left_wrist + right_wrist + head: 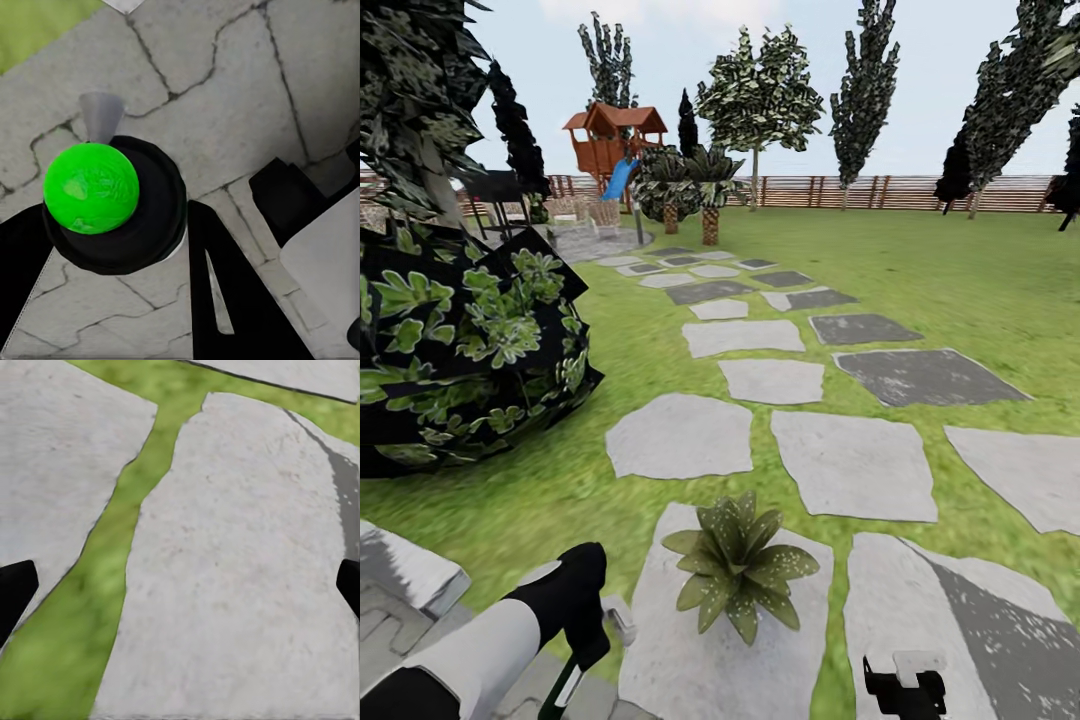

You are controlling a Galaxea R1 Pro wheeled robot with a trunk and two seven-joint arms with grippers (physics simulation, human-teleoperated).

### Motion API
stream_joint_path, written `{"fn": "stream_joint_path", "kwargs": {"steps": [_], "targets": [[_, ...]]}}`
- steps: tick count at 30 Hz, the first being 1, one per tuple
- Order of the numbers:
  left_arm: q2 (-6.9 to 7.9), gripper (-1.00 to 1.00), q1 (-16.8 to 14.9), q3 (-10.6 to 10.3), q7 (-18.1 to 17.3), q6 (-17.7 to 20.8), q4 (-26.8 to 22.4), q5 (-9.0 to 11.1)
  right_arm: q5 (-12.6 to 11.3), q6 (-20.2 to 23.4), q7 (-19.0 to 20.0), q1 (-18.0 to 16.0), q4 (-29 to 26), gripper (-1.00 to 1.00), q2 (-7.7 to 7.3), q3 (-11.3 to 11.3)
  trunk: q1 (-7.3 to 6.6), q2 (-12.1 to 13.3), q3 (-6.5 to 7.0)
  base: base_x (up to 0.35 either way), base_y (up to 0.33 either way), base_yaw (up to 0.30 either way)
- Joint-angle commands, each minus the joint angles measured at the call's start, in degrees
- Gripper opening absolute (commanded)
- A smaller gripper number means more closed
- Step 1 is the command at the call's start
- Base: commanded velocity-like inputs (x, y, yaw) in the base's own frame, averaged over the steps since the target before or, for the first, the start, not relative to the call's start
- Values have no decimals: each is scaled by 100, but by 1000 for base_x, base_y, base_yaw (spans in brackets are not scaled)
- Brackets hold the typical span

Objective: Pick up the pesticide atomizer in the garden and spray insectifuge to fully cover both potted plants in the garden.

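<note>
One low green-leaved potted plant (740, 568), flecked with whitish insectifuge, sits on a pale stepping stone; left gripper (585, 640) beside it. Left wrist view: fingers closed on the black and green pesticide atomizer (91, 189). Right wrist view: jaws wide, empty. Spraying under way; the second plant likely remains.

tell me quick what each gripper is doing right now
Left gripper: shut on the pesticide atomizer.
Right gripper: open, empty, above a stepping stone.

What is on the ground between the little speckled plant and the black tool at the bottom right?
In the head view, only bare pale stepping stone and a strip of grass lie between the potted plant and the right tool.
</note>
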Motion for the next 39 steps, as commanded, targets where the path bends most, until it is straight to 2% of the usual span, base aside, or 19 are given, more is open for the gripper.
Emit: {"fn": "stream_joint_path", "kwargs": {"steps": [1,10,11,13,16,20,24,26,28,33,39], "targets": [[-2,-100,1,-6,-56,17,-17,-47,-15,-13,-38,-5,5,100,-1,49,-2,-2,-5,-19,330,-274],[-19,-100,1,6,-31,21,-92,-49,-15,-13,-38,-5,5,100,-1,49,-2,-2,-5,7,240,-295],[-43,-100,1,16,-10,28,-103,-44,-15,-13,-38,-5,5,100,-1,49,-2,-2,-5,3,21,-237],[-227,-100,1,28,209,54,-109,-38,-15,-13,-38,-5,4,100,-1,49,-2,-2,-5,1,6,-93],[-401,-100,1,39,574,82,-93,-28,-15,-13,-38,-5,5,100,-1,49,-2,-2,-5,0,2,-24],[-410,-100,1,45,689,80,-26,6,-15,-13,-38,-5,7,100,-1,49,-2,-2,-5,0,0,-3],[-385,-100,1,51,536,63,-22,176,-15,-13,-38,-5,8,100,-1,49,-2,-2,-5,0,0,0],[-389,-100,-12,22,225,39,-28,232,-15,-13,-38,-5,8,100,-1,49,-2,-2,-5,0,0,0],[-383,-100,-62,-18,-246,35,-48,192,-15,-13,-38,-5,9,100,-1,49,-2,-2,-5,0,0,0],[-352,-100,-134,-23,-373,68,-87,180,-13,-13,-36,-5,13,100,-3,49,-2,-2,-5,0,0,0],[-323,-100,-892,-30,-523,69,-31,197,-15,-13,-38,-5,13,100,-1,49,-2,-2,-5,0,0,0]]}}
